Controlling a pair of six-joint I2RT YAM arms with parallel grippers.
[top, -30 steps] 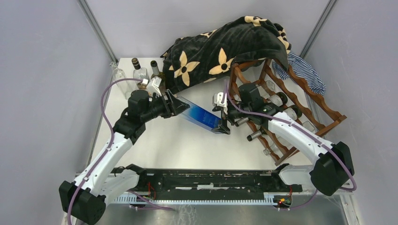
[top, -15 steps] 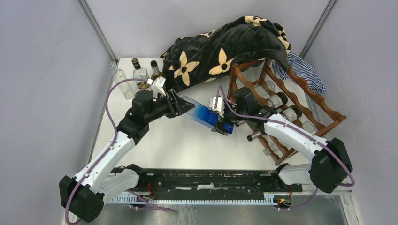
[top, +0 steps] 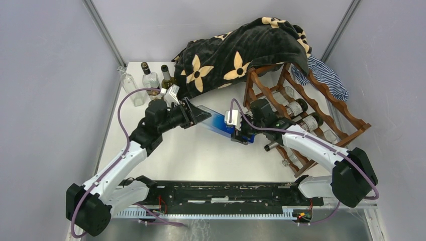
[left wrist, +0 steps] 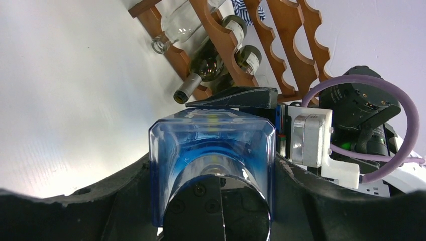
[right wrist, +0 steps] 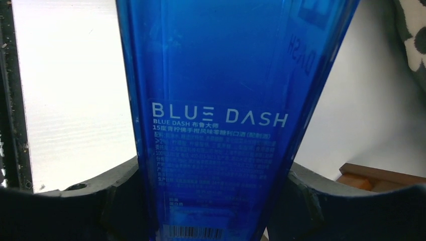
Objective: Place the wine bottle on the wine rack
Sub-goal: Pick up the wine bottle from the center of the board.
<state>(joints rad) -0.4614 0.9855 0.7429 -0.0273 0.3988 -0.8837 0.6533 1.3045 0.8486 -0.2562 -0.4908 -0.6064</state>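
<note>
Two robot arms hold one wine bottle point(top: 215, 122) between them, in the air above the white desk point(top: 201, 155). We see a square, clear blue bottle labelled BLUE DASH, tilted with its neck end higher. It is just left of the wine rack point(left wrist: 289, 35) and not in it. The left pincer point(top: 193, 114) is clamped around the bottle's neck end. The right pincer point(top: 240, 134) has a finger on each side of the base end. We think they press the glass, though the wrist view is too close to be sure. The dark reddish rack stands at the right, with several racked bottles point(top: 296, 107) lying in its scalloped rails. A black blanket point(top: 236, 47) with cream flowers drapes over its top. A few upright bottles point(top: 149, 78) stand at the desk's far left corner.
</note>
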